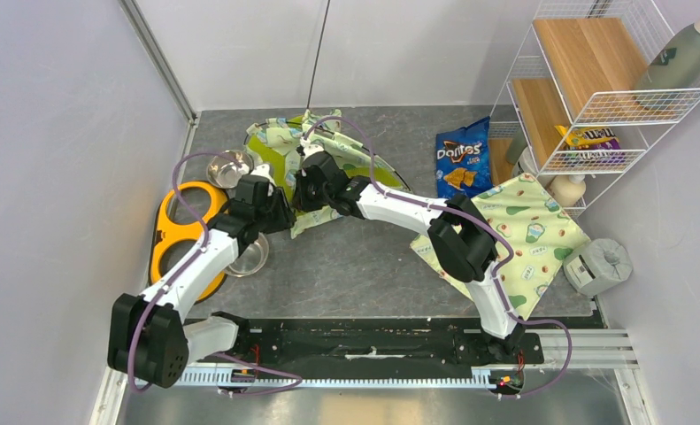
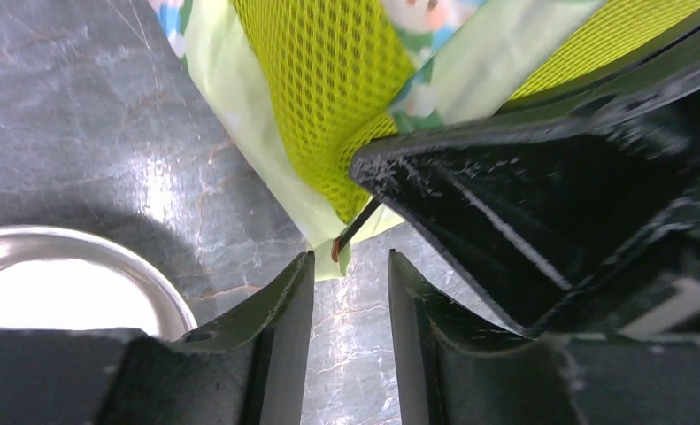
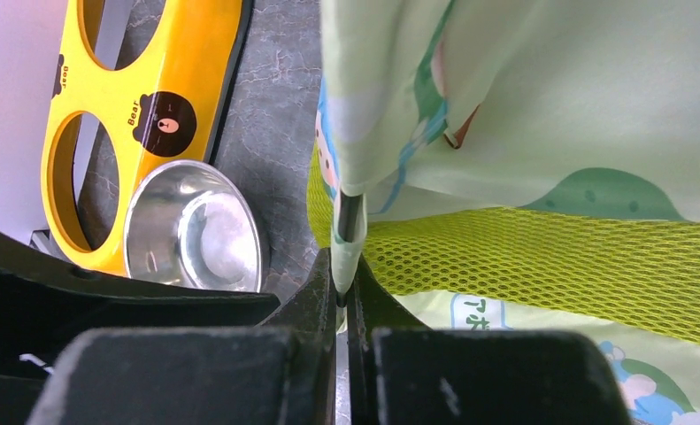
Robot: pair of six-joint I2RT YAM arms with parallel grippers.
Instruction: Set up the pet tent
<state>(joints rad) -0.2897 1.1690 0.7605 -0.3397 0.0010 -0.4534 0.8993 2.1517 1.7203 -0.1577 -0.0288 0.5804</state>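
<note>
The right gripper [image 3: 342,276] clamps the pet tent [image 1: 280,142]; the left gripper [image 2: 350,263] gapes narrowly, empty.
Right jaws pinch a sleeved pole end; another pole tip sits just past the left gap. The tent lies crumpled on the table [image 1: 355,266], toward the back, beside a steel bowl [image 1: 231,166].

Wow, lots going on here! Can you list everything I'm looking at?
pet tent: one, cream-green with lime mesh, collapsed, far middle
steel bowls: two, silver, beside the stand
bowl stand: one, yellow, left side
Doritos bag: one, blue, right of tent
avocado-print pad: one, pale green, right side
wire shelf: one, white, far right
bottle: one, grey-green, atop shelf
M&M's bag: one, yellow, on shelf
roll: one, grey, right edge
left gripper: one, black, open by tent corner
right gripper: one, black, shut on tent edge
</note>
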